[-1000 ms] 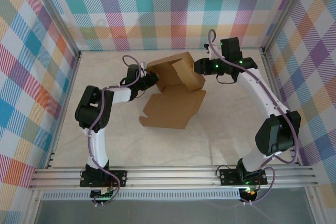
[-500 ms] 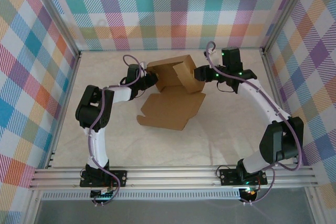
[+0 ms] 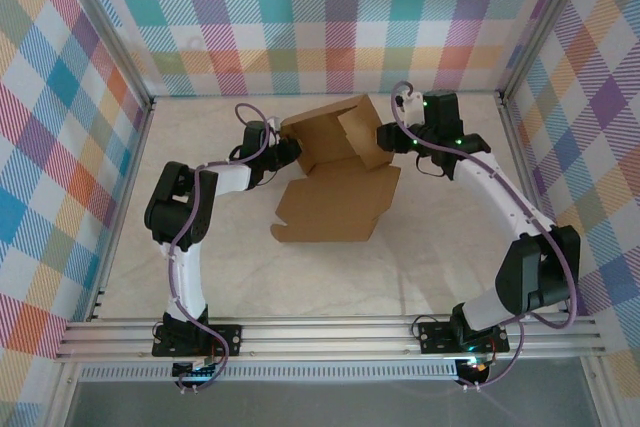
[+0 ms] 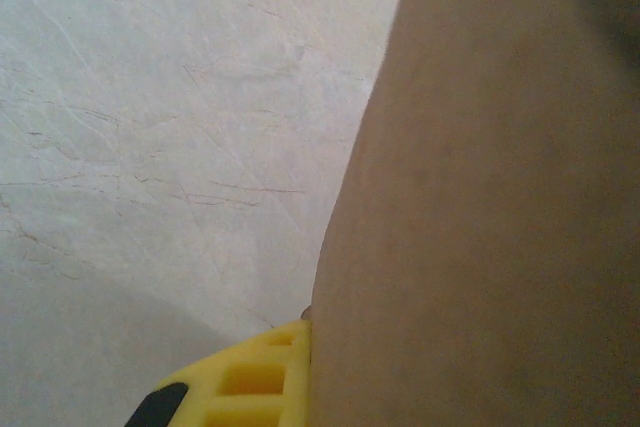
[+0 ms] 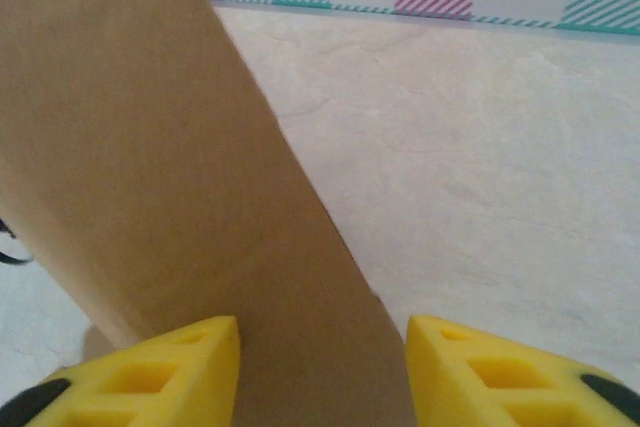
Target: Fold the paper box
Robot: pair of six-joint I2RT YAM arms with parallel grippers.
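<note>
Seen from above, multicoloured plaid fabric walls (image 3: 330, 17) enclose the work cell at 9, 12 and 3 o'clock. An aluminium rail (image 3: 330, 337) closes the 6 o'clock side and carries both arm bases.

The pale, marble-patterned desk (image 3: 430, 247) forms the floor of the cell.

The plain brown corrugated-cardboard paper box (image 3: 335, 209) sits at the middle of the desk, shifted toward 12 o'clock. It is partly formed. One broad panel lies flat on the desk. The section along its 12 o'clock edge stands raised, with panels folded up.

The left arm (image 3: 185, 212) reaches from the 7 o'clock base to the 9 o'clock side of the raised section. The right arm (image 3: 500, 197) arcs from the 5 o'clock base to the 3 o'clock side.

The left tool (image 3: 285, 152) meets the 9 o'clock edge of the raised section. It is clamped closed on a cardboard panel. Its wrist camera shows one yellow finger (image 4: 240, 387) pressed against the cardboard, with the second finger hidden behind the panel.

The right tool (image 3: 383, 137) sits at the 3 o'clock flap of the raised section. Its yellow fingers (image 5: 150, 372) stand apart, partly open, and a cardboard flap runs up through the gap between them. Nothing is gripped.
</note>
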